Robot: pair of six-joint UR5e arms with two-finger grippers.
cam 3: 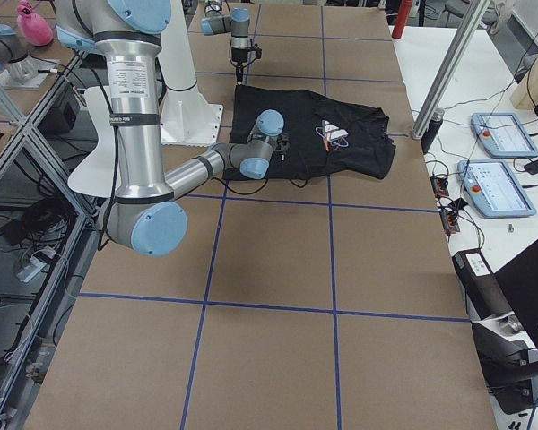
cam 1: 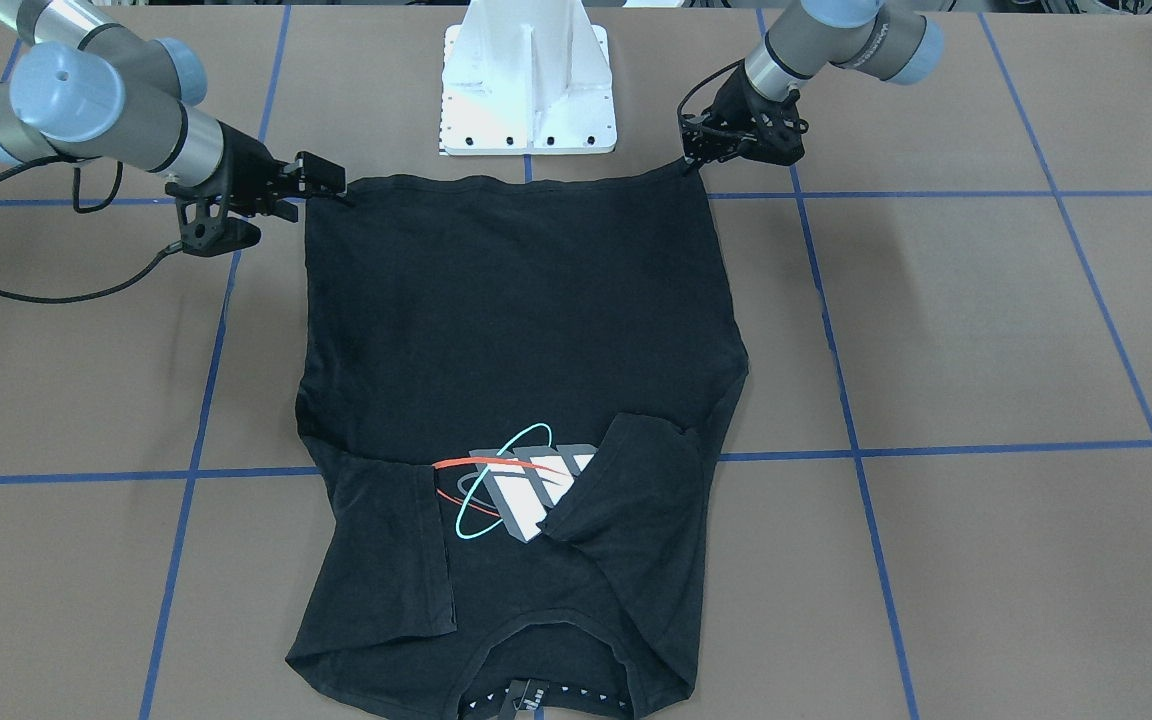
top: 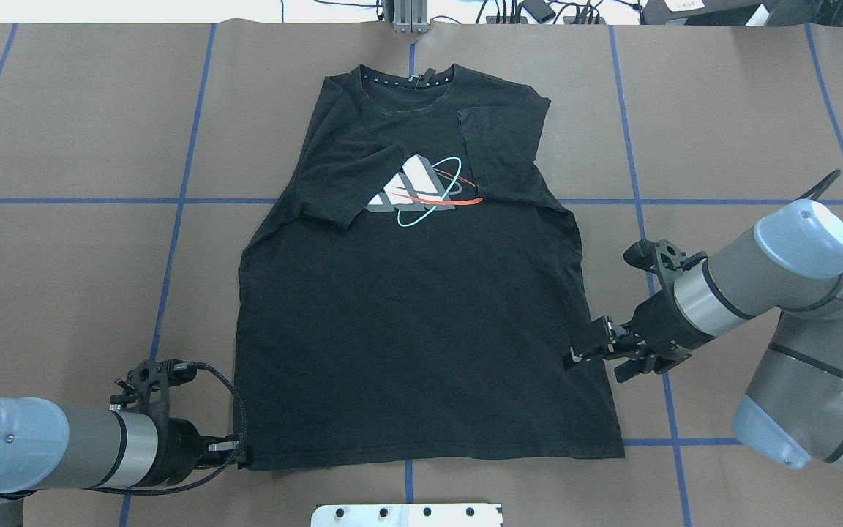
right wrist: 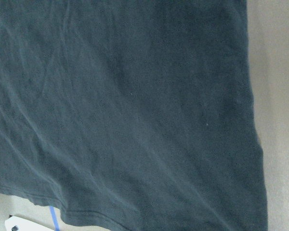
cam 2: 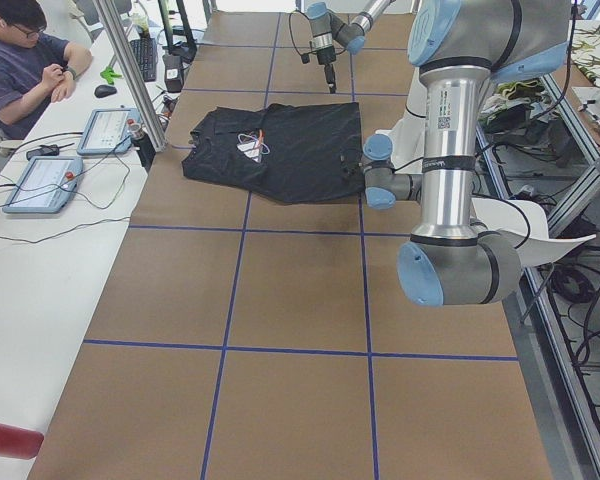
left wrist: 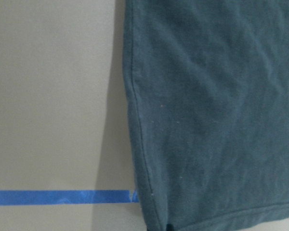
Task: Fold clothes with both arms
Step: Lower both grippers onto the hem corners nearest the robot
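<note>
T-shirt point(top: 421, 315), sleeves tucked; hem corners at left gripper point(top: 238, 459) and right gripper point(top: 574, 356), the left closed on its corner, the right open; its pinch likely next.

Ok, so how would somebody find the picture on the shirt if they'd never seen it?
Find the brown table crossed by blue lines; a black T-shirt lies flat in its middle. On its chest, below the collar and between the two folded-in sleeves, sits the picture. It is the shirt's only colourful spot: white and grey stripes with a red ring and a teal ring.
</note>
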